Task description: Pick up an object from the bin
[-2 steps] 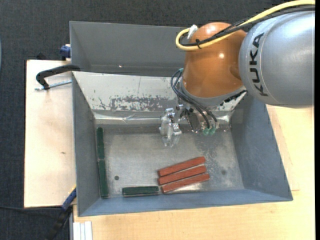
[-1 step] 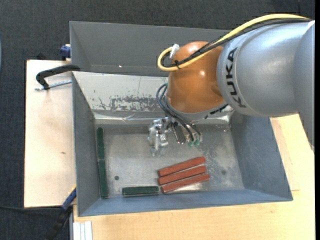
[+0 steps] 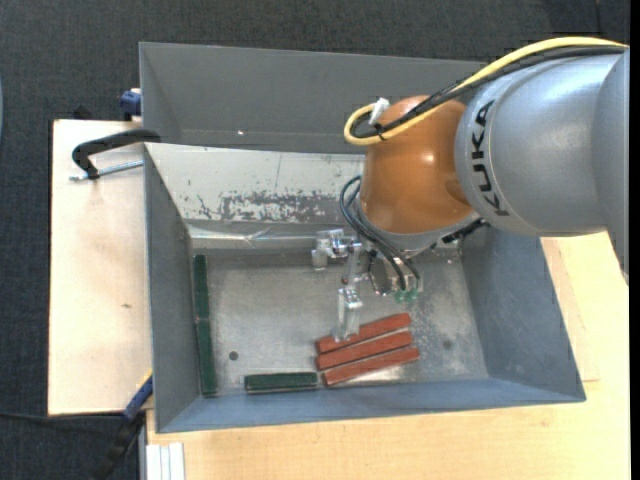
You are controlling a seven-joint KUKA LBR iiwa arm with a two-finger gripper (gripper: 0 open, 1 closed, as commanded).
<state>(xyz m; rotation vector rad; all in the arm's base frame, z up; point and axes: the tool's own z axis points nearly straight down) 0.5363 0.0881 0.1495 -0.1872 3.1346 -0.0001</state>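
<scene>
- Claw (image 3: 366, 303): one item, at the end of the grey arm (image 3: 560, 138), which came in from the view's right. It hung low over the bin floor, nearer the front wall than the back. Whether it stood apart or together could not be told, as the wrist above hid much of it.
- Orange cover (image 3: 410, 173): one, rounded, fixed to the wrist directly above the claw. A yellow cable (image 3: 440, 86) looped over its top and ran back along the arm.
- Red-brown bars (image 3: 366, 349): three, flat and long, lying side by side and touching one another. They lay just in front of the claw, toward the front wall and a little to its right. All three were slanted, their right ends turned toward the back. The claw's lowest metal part came down close to the left end of the bar nearest it; contact could not be told.
- Short dark green bar (image 3: 281, 381): one, to the front and left of the claw, flat along the foot of the front wall. Its right end lay just beside the left end of the frontmost red-brown bar.
- Other dark green bars (image 3: 202, 323): two, end to end, well apart from the claw on its left, laid along the foot of the left wall and running front to back. Their front end lay near the short bar's left end.
- Bin (image 3: 250, 98): one, grey metal, with sloping walls. Its scuffed floor lay between the claw and the two green bars, and the back wall behind the claw was scratched.
</scene>
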